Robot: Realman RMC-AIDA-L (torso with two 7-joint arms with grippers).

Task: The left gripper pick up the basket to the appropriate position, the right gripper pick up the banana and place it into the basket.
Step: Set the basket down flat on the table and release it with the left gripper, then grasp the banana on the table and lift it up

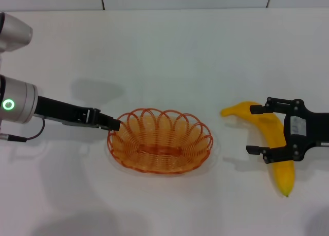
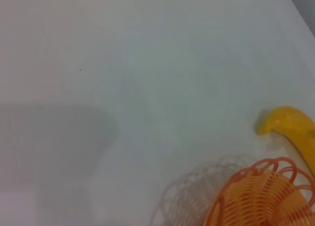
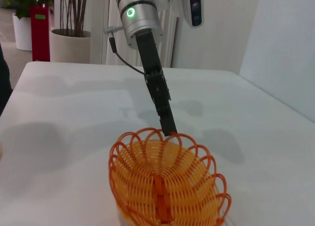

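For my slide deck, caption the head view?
Left gripper at the basket rim; right gripper open above the banana.

A white table [image 1: 169, 56] fills the room, with 2 potted plants [image 3: 71, 24] and pale walls behind.

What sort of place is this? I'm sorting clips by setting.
Probably an indoor lab or office: a bare white table holding only an orange wire basket and a banana, with potted plants on the floor behind.
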